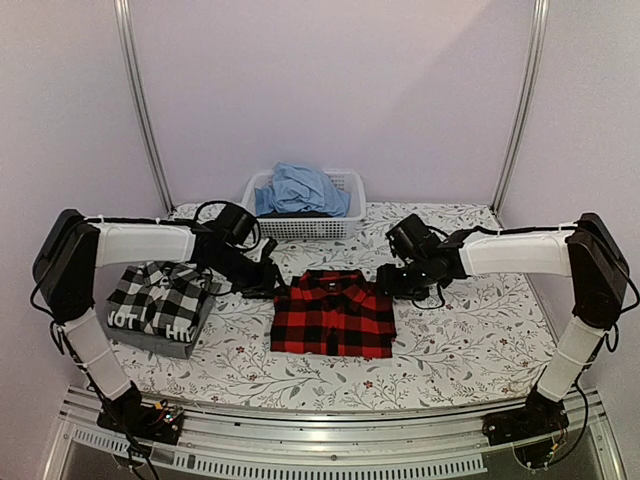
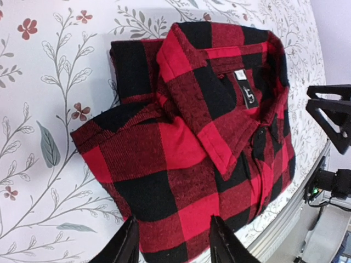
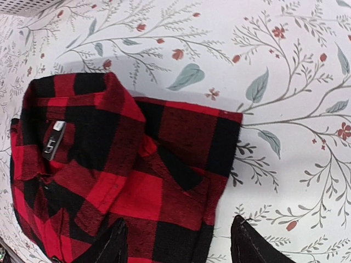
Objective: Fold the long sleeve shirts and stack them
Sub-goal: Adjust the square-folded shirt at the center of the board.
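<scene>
The folded red-and-black flannel (image 1: 333, 315) lies in the middle of the surface (image 1: 470, 340), collar on the far side. The left claw (image 2: 173, 246) and right claw (image 3: 178, 246) both gape open and empty, one over each far corner. At the left, the lettered black-and-white check shirt (image 1: 160, 292) rests on a plain grey one (image 1: 150, 328).

Soft, fuzzy, matt woven cloth on the red-and-black shirt (image 1: 333, 315); smooth, matt printed covering over the counter (image 1: 460, 340); white plastic lattice for the basket (image 1: 300, 228); dull-sheened metal rails (image 1: 140, 100).
</scene>
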You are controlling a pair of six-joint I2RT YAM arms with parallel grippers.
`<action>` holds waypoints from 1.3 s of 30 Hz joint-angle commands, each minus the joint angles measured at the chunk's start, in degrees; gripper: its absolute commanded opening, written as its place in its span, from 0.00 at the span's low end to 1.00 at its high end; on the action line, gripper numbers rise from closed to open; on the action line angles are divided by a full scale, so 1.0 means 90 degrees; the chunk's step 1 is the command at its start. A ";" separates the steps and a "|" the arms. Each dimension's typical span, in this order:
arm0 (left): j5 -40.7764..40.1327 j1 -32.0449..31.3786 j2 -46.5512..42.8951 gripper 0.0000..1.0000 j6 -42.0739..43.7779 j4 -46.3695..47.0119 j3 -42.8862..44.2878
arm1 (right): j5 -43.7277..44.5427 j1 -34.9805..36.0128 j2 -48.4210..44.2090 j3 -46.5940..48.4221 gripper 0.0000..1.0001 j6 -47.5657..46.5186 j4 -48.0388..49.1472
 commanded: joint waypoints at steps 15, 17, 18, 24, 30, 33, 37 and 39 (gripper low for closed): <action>-0.0609 0.0127 0.1301 0.52 0.0498 0.0361 0.1390 | 0.0562 0.0202 0.1804 0.2608 0.62 -0.0863 -0.0338; -0.0651 0.0065 0.1569 0.52 0.0520 0.0276 0.1635 | 0.0644 0.0191 0.2003 0.2766 0.60 -0.0835 -0.0425; -0.0744 0.0026 0.1708 0.52 0.0520 0.0190 0.1787 | 0.0697 0.0190 0.2099 0.2812 0.59 -0.0816 -0.0445; -0.1335 -0.0274 0.2319 0.54 0.0477 -0.0264 0.2588 | 0.1131 0.0190 0.2307 0.2905 0.55 -0.0614 -0.0640; -0.1592 -0.0424 0.2608 0.41 0.0409 -0.0465 0.2885 | 0.0967 0.0199 0.2473 0.2949 0.46 -0.0576 -0.0558; -0.1635 -0.0495 0.2600 0.25 0.0388 -0.0465 0.2954 | 0.0979 0.0207 0.2453 0.2951 0.33 -0.0557 -0.0564; -0.1702 -0.0602 0.2472 0.08 0.0393 -0.0474 0.3049 | 0.1099 0.0244 0.2234 0.2956 0.14 -0.0518 -0.0665; -0.1757 -0.0653 0.2361 0.02 0.0401 -0.0475 0.3065 | 0.1201 0.0274 0.2106 0.2961 0.07 -0.0467 -0.0757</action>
